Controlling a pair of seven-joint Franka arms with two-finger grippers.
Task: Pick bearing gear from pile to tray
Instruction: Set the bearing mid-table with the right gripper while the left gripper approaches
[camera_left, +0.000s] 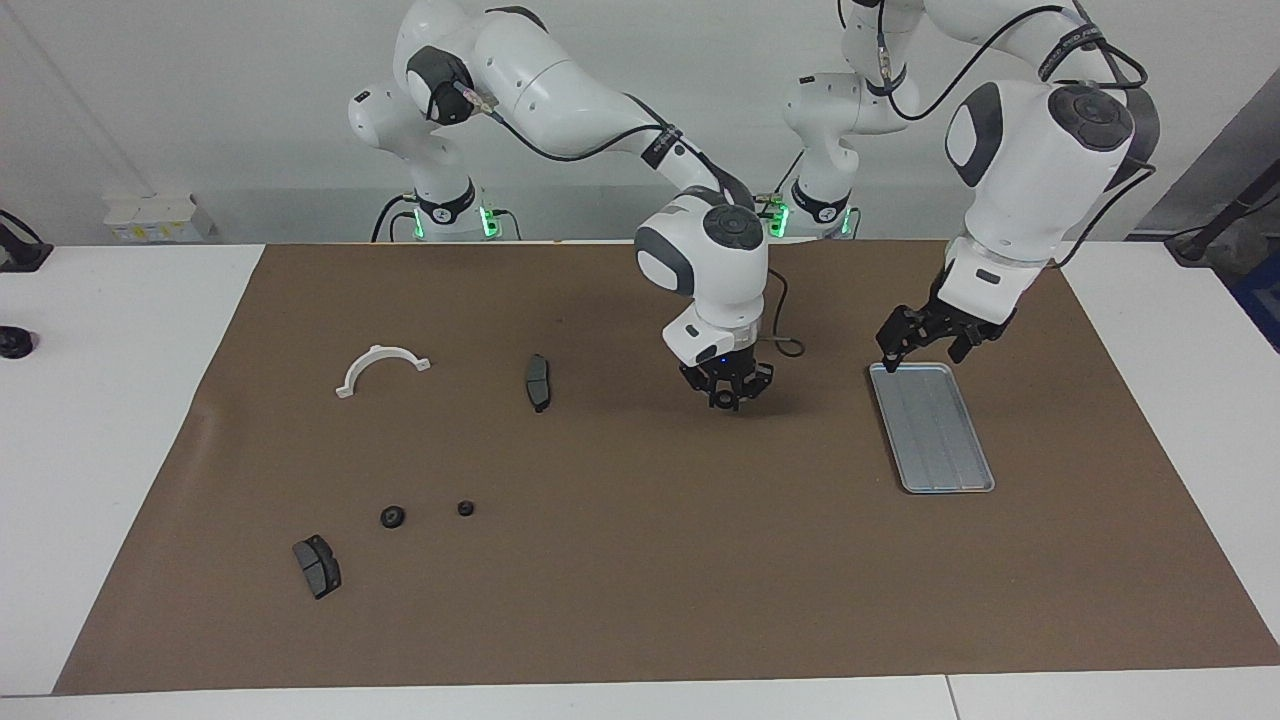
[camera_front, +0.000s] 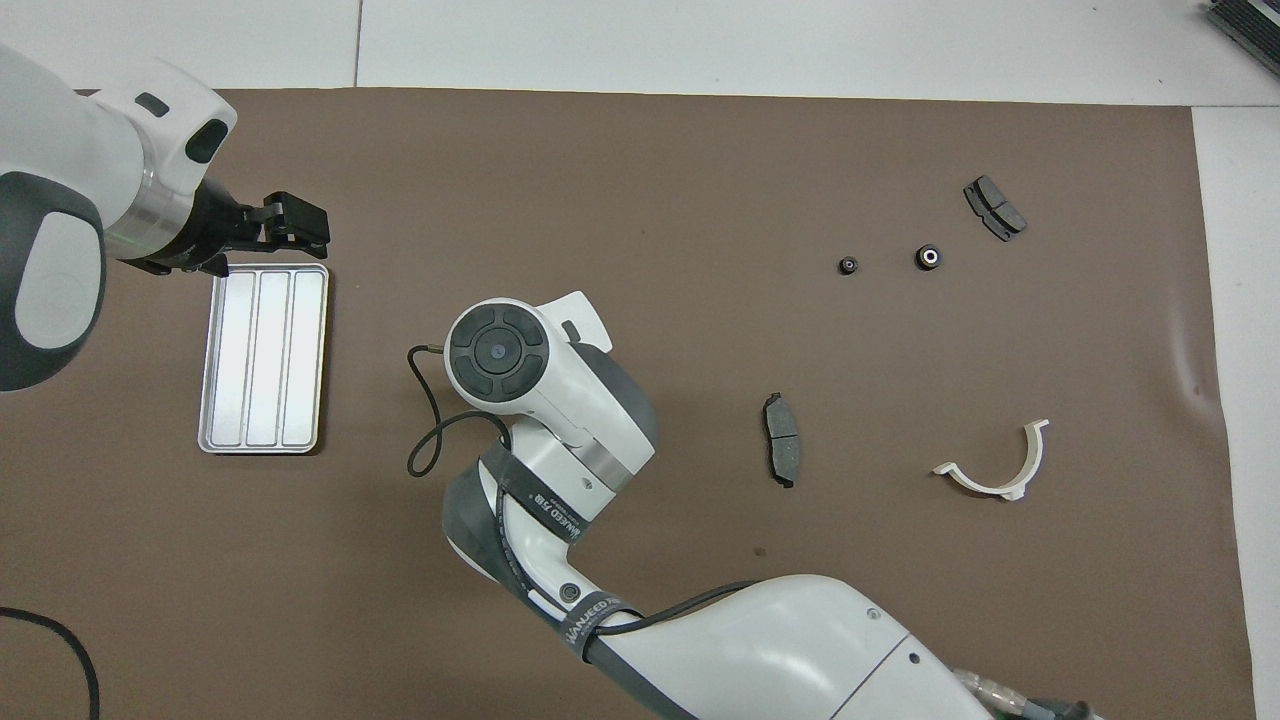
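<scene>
The pile lies toward the right arm's end of the table. Two small black gears (camera_left: 392, 516) (camera_left: 465, 508) sit apart on the brown mat, also in the overhead view (camera_front: 928, 257) (camera_front: 848, 265). The silver tray (camera_left: 930, 427) (camera_front: 263, 357) lies toward the left arm's end and holds nothing. My right gripper (camera_left: 724, 398) hangs over bare mat between pile and tray, shut on a small black round gear; its wrist hides it in the overhead view. My left gripper (camera_left: 925, 350) (camera_front: 265, 235) is open and raised over the tray.
Two dark grey brake pads (camera_left: 538, 382) (camera_left: 317, 566) and a white semicircular bracket (camera_left: 380, 366) lie among the pile, also in the overhead view (camera_front: 781, 452) (camera_front: 994, 207) (camera_front: 1000, 470). A black cable (camera_front: 425, 440) loops off the right wrist.
</scene>
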